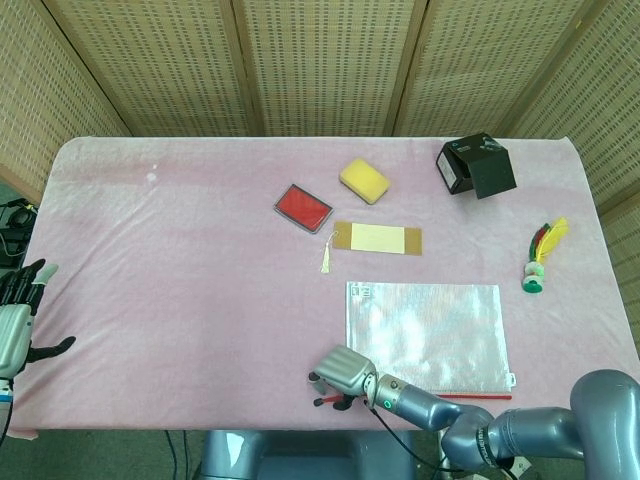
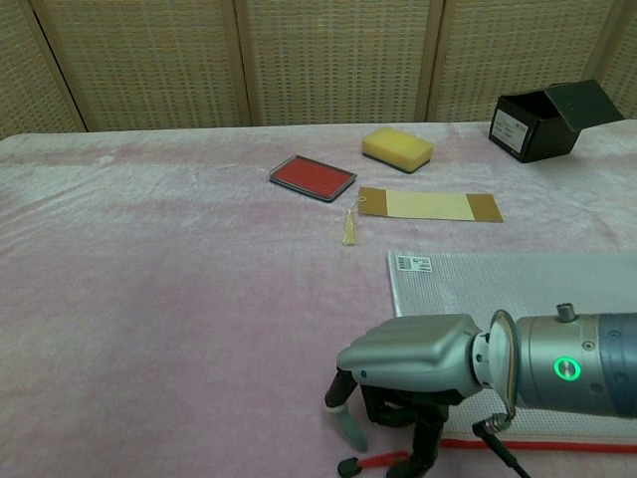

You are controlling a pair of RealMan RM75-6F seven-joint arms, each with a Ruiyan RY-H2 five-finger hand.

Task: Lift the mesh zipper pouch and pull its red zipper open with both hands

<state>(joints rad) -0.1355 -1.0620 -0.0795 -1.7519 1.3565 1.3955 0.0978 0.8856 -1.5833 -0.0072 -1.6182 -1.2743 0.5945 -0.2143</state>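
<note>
The mesh zipper pouch [image 1: 428, 328] lies flat on the pink cloth at the front right, also seen as the pouch [image 2: 518, 289] in the chest view. Its red zipper [image 2: 567, 446] runs along the near edge, and the red pull [image 2: 376, 461] sticks out to the left. My right hand [image 2: 410, 370] hovers low over that corner with its fingers pointing down. The thumb [image 2: 426, 460] touches the pull while the index finger stands apart. In the head view the right hand [image 1: 343, 371] sits at the front edge. My left hand [image 1: 17, 322] hangs beyond the table's left edge, fingers spread, holding nothing.
A red flat tin [image 1: 303, 207], a yellow sponge [image 1: 364, 180] and a tan bookmark [image 1: 377, 238] with a tassel lie mid-table. A black box [image 1: 478, 166] stands at the back right. A feathered shuttlecock [image 1: 540, 258] lies near the right edge. The table's front edge is just below my right hand.
</note>
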